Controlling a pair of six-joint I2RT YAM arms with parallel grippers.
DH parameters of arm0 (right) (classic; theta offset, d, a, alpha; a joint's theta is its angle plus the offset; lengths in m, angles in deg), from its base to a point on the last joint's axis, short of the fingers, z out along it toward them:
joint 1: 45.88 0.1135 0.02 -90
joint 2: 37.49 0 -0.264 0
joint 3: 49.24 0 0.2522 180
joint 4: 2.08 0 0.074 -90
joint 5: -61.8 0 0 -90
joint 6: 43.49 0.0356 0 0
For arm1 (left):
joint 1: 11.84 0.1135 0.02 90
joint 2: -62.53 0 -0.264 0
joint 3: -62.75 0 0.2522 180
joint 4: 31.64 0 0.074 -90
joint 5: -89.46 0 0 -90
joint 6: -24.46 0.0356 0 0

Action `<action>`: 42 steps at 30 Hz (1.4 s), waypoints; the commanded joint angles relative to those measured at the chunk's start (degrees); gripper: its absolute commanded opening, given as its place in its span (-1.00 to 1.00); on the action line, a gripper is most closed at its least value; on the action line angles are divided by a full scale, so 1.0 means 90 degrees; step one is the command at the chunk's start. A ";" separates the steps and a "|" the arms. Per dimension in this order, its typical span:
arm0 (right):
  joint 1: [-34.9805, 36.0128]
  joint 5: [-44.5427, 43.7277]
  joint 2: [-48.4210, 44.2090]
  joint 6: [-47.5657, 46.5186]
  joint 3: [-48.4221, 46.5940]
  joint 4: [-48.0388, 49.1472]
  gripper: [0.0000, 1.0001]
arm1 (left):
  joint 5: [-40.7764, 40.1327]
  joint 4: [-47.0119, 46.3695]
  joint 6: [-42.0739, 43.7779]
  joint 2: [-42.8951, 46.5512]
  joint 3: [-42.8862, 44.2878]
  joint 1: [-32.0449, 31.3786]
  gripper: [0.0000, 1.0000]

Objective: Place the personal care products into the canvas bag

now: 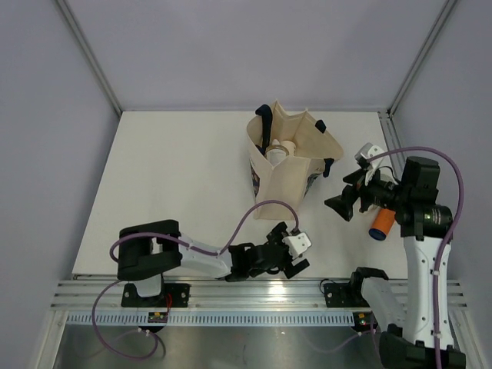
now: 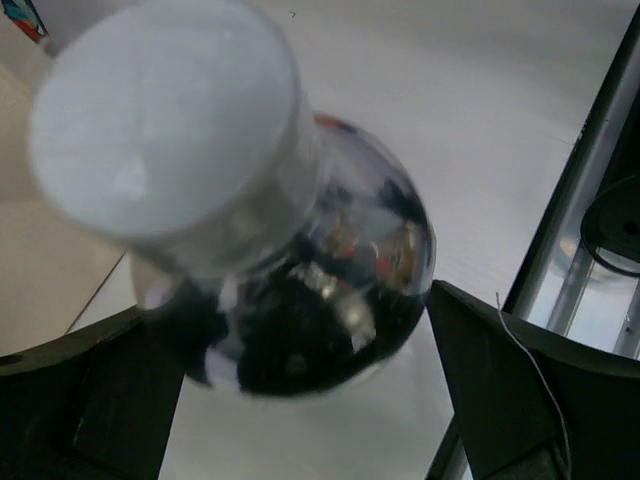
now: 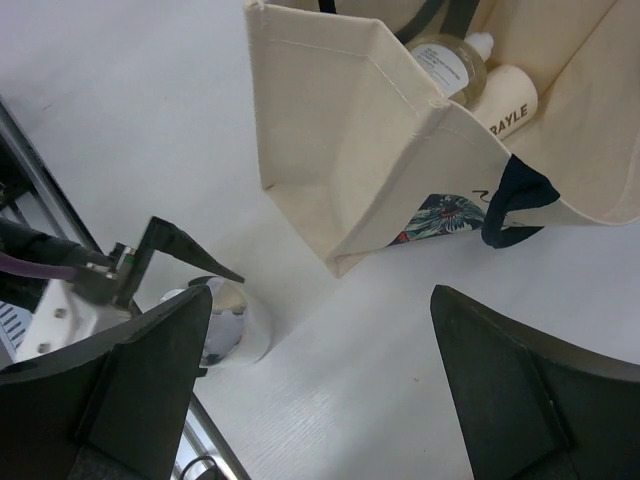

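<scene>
1. Holds the left pincer (image 2: 290, 350) wide open around the clear white-capped bottle, one finger to each side of its round body, low over the table (image 1: 177, 177) near the front edge.
2. Holds the right pincer (image 3: 315, 300) wide apart with nothing in it, raised just right of the canvas bag (image 1: 284, 173).
3. Shows the bag open-mouthed at mid-table, an amber bottle (image 3: 447, 62) and a cream lettered bottle (image 3: 505, 108) inside.
4. Leaves an orange dark-capped bottle (image 1: 381, 223) on the table beneath the right arm.
</scene>
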 commanded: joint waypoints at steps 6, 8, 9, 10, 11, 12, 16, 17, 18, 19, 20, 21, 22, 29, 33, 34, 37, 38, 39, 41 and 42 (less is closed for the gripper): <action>-0.0296 0.0453 -0.0614 -0.0396 0.0251 -0.0453 0.99 | -0.0374 -0.1541 -0.0629 -0.0600 0.0667 0.0215 0.90; -0.0345 0.0513 -0.0663 -0.0289 0.0339 -0.0414 0.99 | -0.0267 -0.1580 -0.0931 -0.0610 0.0647 0.0292 0.56; -0.0364 0.0571 -0.0692 -0.0259 0.0368 -0.0394 0.99 | -0.0267 -0.1590 -0.1010 -0.0629 0.0647 0.0312 0.46; -0.0393 0.0600 -0.0702 -0.0191 0.0388 -0.0375 0.99 | -0.0238 -0.1619 -0.1059 -0.0639 0.0628 0.0332 0.33; -0.0413 0.0620 -0.0702 -0.0152 0.0407 -0.0336 0.99 | -0.0208 -0.1648 -0.1147 -0.0649 0.0618 0.0351 0.06; -0.0433 0.0649 -0.0722 -0.0123 0.0407 -0.0326 0.99 | -0.0160 -0.1658 -0.1186 -0.0649 0.0618 0.0371 -0.09; -0.0491 0.0620 -0.0761 0.0023 0.0398 -0.0267 0.98 | 0.0192 -0.1561 -0.1382 -0.0406 0.0530 0.0478 -1.00; -0.0511 0.0601 -0.0771 0.0063 0.0398 -0.0238 0.98 | 0.0308 -0.1464 -0.1459 -0.0289 0.0453 0.0527 -1.00; -0.0521 0.0494 -0.0790 0.0131 0.0398 -0.0209 0.98 | 0.0377 -0.1395 -0.1499 -0.0123 0.0413 0.0556 -1.00; -0.0530 0.0397 -0.0790 0.0363 0.0388 -0.0160 0.98 | 0.0436 -0.1104 -0.1577 0.0082 0.0374 0.0605 -1.00; -0.0559 0.0309 -0.0790 0.0511 0.0398 -0.0025 0.98 | 0.0601 -0.0889 -0.1819 0.0528 0.0374 0.0750 -1.00; -0.0579 0.0114 -0.0781 0.0667 0.0407 0.0054 0.98 | 0.0709 -0.0645 -0.1957 0.0765 0.0384 0.0839 -1.00; -0.0599 0.0035 -0.0780 0.0891 0.0417 0.0103 0.98 | 0.0845 -0.0401 -0.2103 0.0990 0.0403 0.0937 -1.00; -0.0960 -0.0132 -0.0595 0.1732 0.0515 0.0621 0.98 | 0.2757 0.1768 -0.3791 0.2368 0.1086 0.2312 -1.00; -0.1233 -0.0142 -0.0293 0.2006 0.0466 0.0699 0.96 | 0.3512 0.2559 -0.4136 0.2613 0.2080 0.2841 -1.00; -0.1321 -0.0132 -0.0244 0.2084 0.0466 0.0738 0.96 | 0.3764 0.2899 -0.4242 0.2574 0.2663 0.2948 -1.00; -0.1438 -0.0025 -0.0117 0.2143 0.0486 0.0778 0.94 | 0.4146 0.3020 -0.4497 0.2341 0.3728 0.3466 -1.00; -0.1487 -0.0005 -0.0097 0.2153 0.0495 0.0807 0.93 | 0.4263 0.2991 -0.4681 0.2243 0.3965 0.3737 -1.00; -0.1497 0.0034 -0.0068 0.2163 0.0505 0.0836 0.93 | 0.4293 0.2971 -0.4770 0.2106 0.4209 0.3895 -1.00; -0.1526 0.0044 -0.0058 0.2192 0.0515 0.0885 0.92 | 0.4440 0.2854 -0.5034 0.1591 0.4920 0.4362 -1.00; -0.1527 0.0054 -0.0038 0.2192 0.0515 0.0875 0.92 | 0.4460 0.2815 -0.5092 0.1385 0.5176 0.4501 -1.00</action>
